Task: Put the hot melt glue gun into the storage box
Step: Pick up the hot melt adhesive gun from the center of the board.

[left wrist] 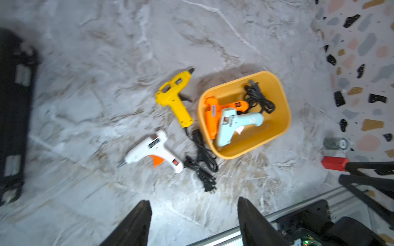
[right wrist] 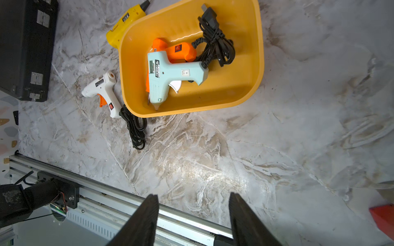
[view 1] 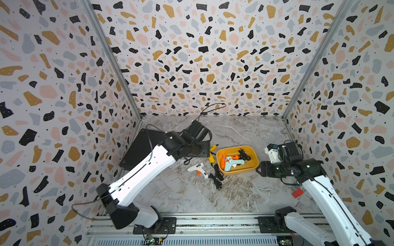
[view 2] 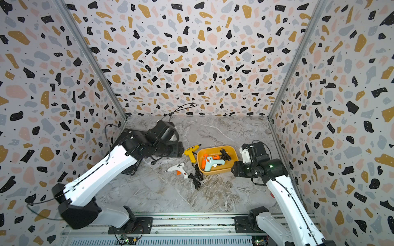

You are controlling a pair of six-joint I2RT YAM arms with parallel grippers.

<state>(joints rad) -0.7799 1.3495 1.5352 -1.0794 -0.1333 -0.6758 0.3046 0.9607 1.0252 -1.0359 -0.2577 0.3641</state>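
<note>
The left arm slants up and away from its base. Its long white forearm ends in a black wrist that folds over at the top. From there the left tool points steeply downward from high up, and its two black fingers stand well apart. The right arm climbs from its own base with the elbow folded and the wrist turned inward. The right tool sits lower and is aimed forward and down. In both top views its tip shows as a dark wedge, and its fingers are likewise parted.
</note>
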